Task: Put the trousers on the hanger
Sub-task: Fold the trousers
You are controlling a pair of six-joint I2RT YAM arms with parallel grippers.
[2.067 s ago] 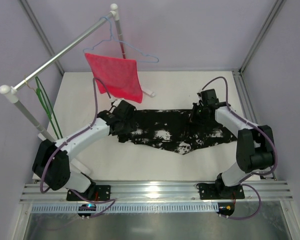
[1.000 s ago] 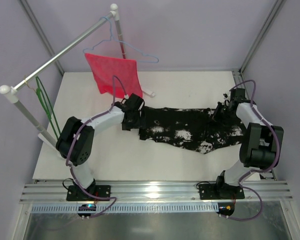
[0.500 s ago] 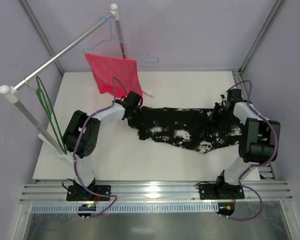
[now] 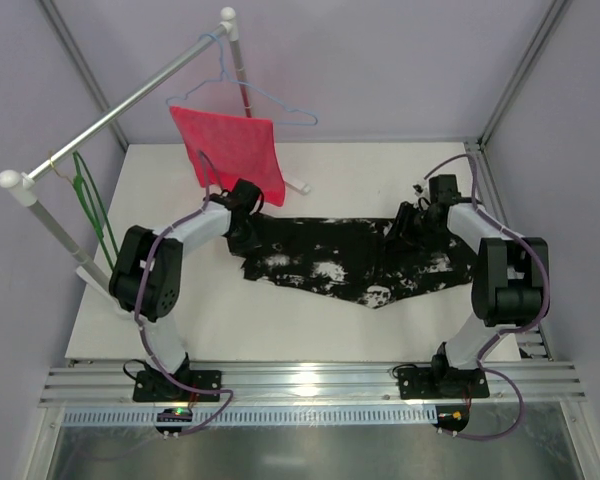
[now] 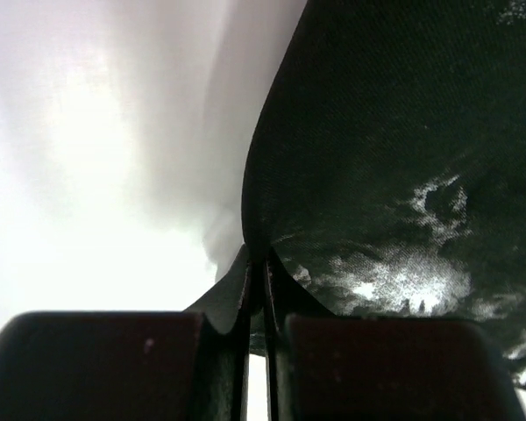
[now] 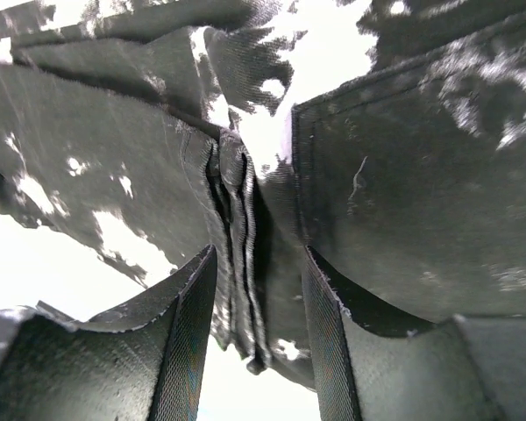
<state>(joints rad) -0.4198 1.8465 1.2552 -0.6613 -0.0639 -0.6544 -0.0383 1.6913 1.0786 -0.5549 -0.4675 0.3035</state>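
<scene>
Early stage: the trousers lie spread mid-table, well apart from the hanger at nine o'clock. Left end effector pinches their nine-o'clock edge. Right end effector stands parted astride a three-o'clock fold. Hanging is yet to do.

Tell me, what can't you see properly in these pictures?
Top view: left end effector and right end effector fingertips, lost against the black trousers.
Top view: hanger bottom, behind the left arm.
Wrist views: hanger, out of frame; trousers cut off by edges.
</scene>
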